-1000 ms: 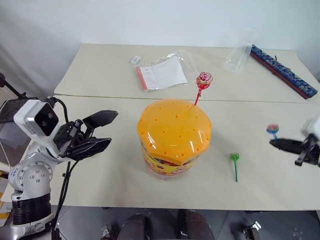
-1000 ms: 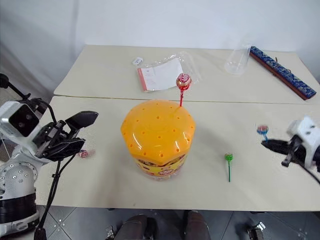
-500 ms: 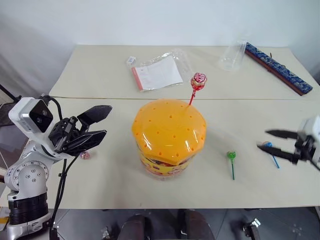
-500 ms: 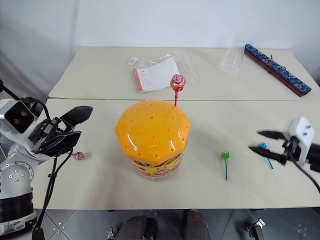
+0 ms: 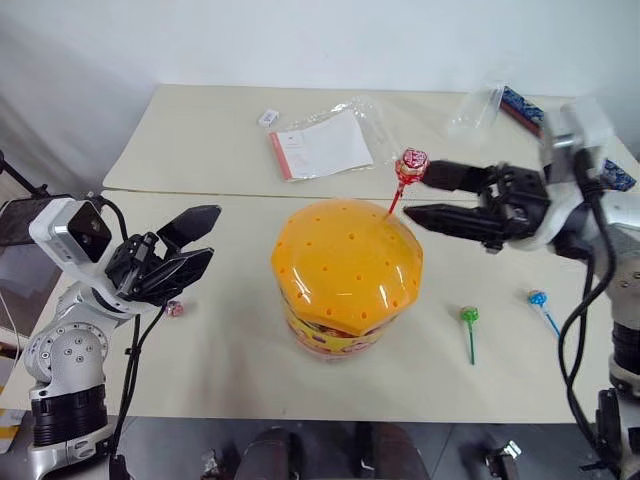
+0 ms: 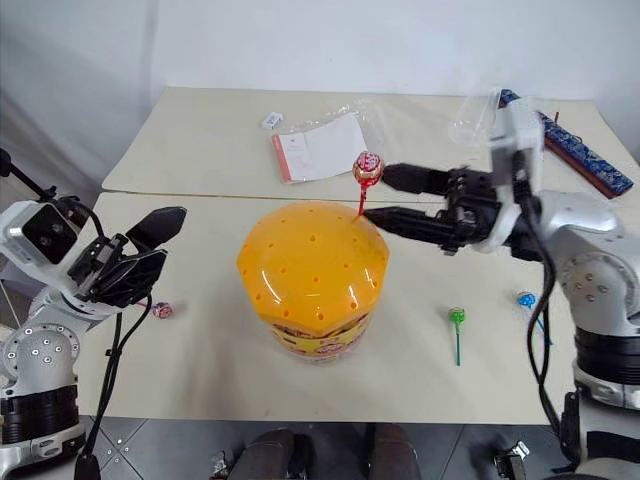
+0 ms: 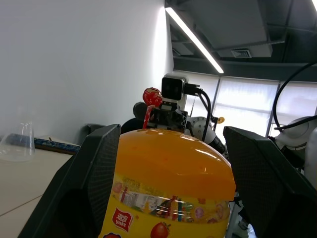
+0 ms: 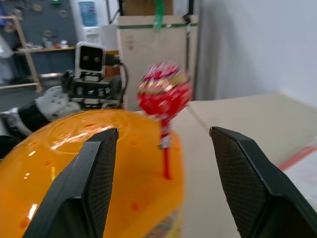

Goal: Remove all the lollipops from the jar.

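While one red lollipop stands upright with its stick stuck in a hole near the far right edge of the jar's lid, the jar itself sits in the middle of the near table, its orange domed top dotted with small holes above a yellow-red printed body. Right of the jar, a green lollipop lies flat on the tabletop, and farther right of it lies a blue lollipop. Left of the jar, near the left gripper, a pink lollipop rests on the table. Just right of the red lollipop, the right gripper reaches in level from the jar's right, its two black fingers spread wide with the candy head just off their tips, not touching it. Well left of the jar, the left gripper hangs with its fingers parted and nothing between them, pointing toward the jar. Beyond the jar, on the far table, lie a clear bag with a paper sheet, a clear plastic cup and a dark patterned strip.
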{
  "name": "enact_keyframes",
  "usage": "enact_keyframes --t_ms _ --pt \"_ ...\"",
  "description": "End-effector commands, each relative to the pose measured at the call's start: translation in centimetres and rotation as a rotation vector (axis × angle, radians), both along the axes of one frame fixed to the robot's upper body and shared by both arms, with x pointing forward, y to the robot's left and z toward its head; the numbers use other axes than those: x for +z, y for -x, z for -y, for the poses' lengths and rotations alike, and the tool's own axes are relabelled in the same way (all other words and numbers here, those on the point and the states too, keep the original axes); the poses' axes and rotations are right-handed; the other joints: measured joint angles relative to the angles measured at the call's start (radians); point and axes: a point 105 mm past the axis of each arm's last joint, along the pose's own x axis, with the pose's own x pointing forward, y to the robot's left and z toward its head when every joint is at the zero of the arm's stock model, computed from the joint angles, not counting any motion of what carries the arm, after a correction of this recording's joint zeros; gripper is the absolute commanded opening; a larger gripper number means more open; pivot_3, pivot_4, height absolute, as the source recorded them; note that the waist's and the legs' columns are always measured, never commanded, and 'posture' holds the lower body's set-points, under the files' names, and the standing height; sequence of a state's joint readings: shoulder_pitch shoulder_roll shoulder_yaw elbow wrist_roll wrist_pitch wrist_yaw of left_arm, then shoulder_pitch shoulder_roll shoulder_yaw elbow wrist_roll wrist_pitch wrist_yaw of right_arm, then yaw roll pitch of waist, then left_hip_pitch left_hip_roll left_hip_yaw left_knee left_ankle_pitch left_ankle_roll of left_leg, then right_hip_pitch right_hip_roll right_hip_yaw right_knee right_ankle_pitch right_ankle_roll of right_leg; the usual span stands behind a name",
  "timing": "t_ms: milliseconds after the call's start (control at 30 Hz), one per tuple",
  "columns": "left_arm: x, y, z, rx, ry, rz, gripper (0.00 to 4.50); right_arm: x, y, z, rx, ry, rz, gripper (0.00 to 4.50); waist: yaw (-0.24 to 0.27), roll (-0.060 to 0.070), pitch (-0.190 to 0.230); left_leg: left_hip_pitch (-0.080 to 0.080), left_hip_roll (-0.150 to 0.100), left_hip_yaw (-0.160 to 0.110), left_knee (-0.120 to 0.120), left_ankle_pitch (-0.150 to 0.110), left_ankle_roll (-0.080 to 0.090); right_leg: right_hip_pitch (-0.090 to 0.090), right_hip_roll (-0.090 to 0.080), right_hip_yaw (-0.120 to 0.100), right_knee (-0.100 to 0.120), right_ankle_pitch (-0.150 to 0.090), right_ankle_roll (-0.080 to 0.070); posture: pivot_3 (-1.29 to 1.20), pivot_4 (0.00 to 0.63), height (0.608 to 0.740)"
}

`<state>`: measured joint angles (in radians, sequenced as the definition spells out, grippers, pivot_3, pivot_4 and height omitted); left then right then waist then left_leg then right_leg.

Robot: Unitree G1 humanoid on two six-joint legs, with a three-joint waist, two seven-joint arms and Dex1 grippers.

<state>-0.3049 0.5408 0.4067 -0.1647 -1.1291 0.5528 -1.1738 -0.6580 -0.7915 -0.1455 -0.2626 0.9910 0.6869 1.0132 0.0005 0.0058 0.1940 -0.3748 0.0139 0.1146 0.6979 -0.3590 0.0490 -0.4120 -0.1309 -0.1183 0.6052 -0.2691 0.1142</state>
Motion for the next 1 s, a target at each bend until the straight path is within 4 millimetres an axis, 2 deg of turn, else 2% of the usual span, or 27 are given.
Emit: enact_keyframes --t_ms 33,133,200,333,467,533,667,767,833,933,1000 --pt "0.6 0.5 0.4 0.0 0.005 0.043 3.52 0.1 0.6 -1.6 0.055 0.025 0.03 3.05 -0.001 0.0 0.0 0.0 0.0 0.0 0.0 0.0 0.0 0.0 0.0 -0.001 0.0 0.0 0.0 0.0 0.15 0.74" --pt "0.6 0.6 0.4 0.005 0.009 0.045 3.52 -0.3 0.3 -2.8 0.083 0.029 0.018 3.05 -0.003 0.0 0.0 0.0 0.0 0.002 0.001 0.001 0.001 0.0 0.0 -0.004 0.0 0.0 0.0 0.0 0.15 0.74" --pt "0.6 0.7 0.5 0.008 0.008 0.046 3.52 -0.2 0.0 -2.9 0.076 0.021 0.026 2.68 -0.003 0.0 0.0 0.001 0.0 0.003 0.001 0.001 0.001 0.0 0.0 -0.004 0.001 0.0 0.0 0.0 0.15 0.74" --pt "0.6 0.7 0.5 0.014 0.011 0.048 3.52 0.2 -0.8 -2.2 0.032 0.005 0.033 1.55 -0.003 0.0 0.0 0.002 0.0 0.003 0.0 0.001 0.001 0.0 0.0 -0.004 0.002 0.0 0.0 0.0 0.15 0.74" --pt "0.7 0.6 0.5 0.012 0.02 0.051 3.52 2.0 -1.3 -0.4 -0.012 -0.063 0.048 0.12 -0.001 0.0 0.0 0.001 0.0 0.003 0.0 0.001 0.001 0.0 0.0 -0.005 0.001 0.0 0.0 0.0 0.15 0.74" --pt "0.7 0.6 0.6 0.01 0.021 0.053 3.52 2.7 -1.3 0.6 -0.025 -0.081 0.059 0.02 -0.001 0.0 0.0 0.001 0.0 0.003 0.0 0.001 0.001 0.0 0.0 -0.005 0.001 0.0 0.0 0.0 0.15 0.74" --pt "0.8 0.5 0.6 0.0 0.015 0.061 3.52 5.0 -0.6 5.1 -0.131 -0.129 0.065 0.02 0.008 0.0 0.0 0.0 -0.001 0.002 0.0 0.001 0.002 0.0 0.0 -0.005 0.001 0.0 0.0 0.0 0.15 0.74" --pt "0.8 0.6 0.8 -0.013 -0.001 0.069 3.52 4.9 -0.6 8.7 -0.293 -0.065 0.047 0.02 0.014 0.0 0.0 0.0 -0.001 0.002 0.0 0.0 0.003 0.0 0.0 -0.006 -0.001 0.0 0.0 0.0 0.15 0.74" --pt "0.7 0.6 0.9 -0.02 -0.018 0.078 3.52 3.6 -0.7 11.3 -0.413 0.033 0.013 0.02 0.015 -0.001 0.0 0.0 0.0 0.003 0.0 0.0 0.003 0.0 0.0 -0.006 -0.002 0.0 0.0 0.0 0.15 0.74" --pt "0.3 0.9 1.4 -0.048 -0.091 0.097 3.52 -2.4 -1.2 17.8 -0.704 0.377 -0.101 0.02 0.024 -0.001 0.0 0.0 0.0 0.004 0.0 0.0 0.003 0.0 0.001 -0.006 -0.003 0.0 0.0 0.0 0.15 0.74" --pt "0.0 0.9 1.5 -0.06 -0.129 0.106 3.52 -5.5 -1.0 20.2 -0.786 0.531 -0.146 0.02 0.022 -0.001 0.0 0.0 0.0 0.006 0.0 0.0 0.003 0.001 0.001 -0.005 -0.004 0.0 0.0 0.0 0.15 0.74"
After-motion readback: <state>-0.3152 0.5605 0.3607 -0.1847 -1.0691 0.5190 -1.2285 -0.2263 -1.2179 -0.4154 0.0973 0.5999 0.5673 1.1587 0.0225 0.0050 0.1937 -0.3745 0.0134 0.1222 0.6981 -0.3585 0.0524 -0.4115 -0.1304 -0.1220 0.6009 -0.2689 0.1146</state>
